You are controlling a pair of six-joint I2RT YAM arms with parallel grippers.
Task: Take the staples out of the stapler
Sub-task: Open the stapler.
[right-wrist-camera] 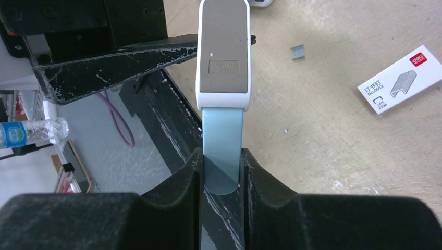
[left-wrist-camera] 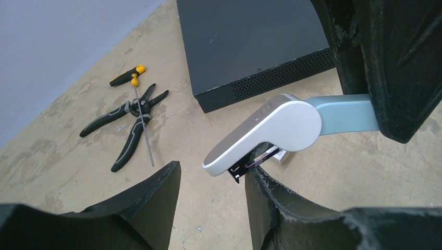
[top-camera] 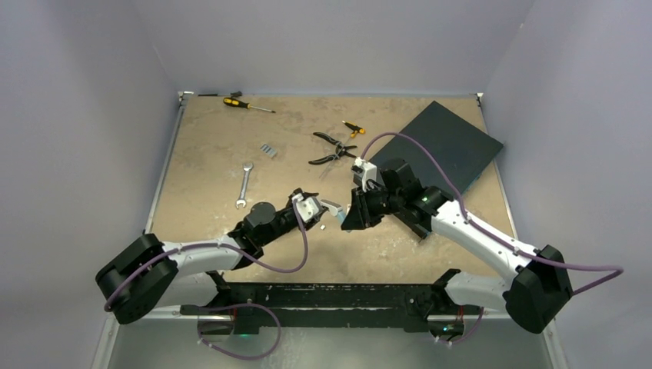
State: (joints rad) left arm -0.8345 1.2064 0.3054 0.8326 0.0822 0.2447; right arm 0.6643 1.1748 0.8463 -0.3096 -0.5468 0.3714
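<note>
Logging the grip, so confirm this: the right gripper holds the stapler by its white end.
Wrong in one respect: the right gripper holds the stapler by its pale blue end, not its white end, which sticks out free ahead of it. The right wrist view shows it.

Rear of stapler (right-wrist-camera: 223, 52) visible between right gripper (right-wrist-camera: 221, 162) fingers.

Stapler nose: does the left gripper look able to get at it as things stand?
Probably yes. The right gripper clamps the stapler by its blue rear, white nose pointing at the left gripper, whose open jaws sit close to it with nothing between.
</note>
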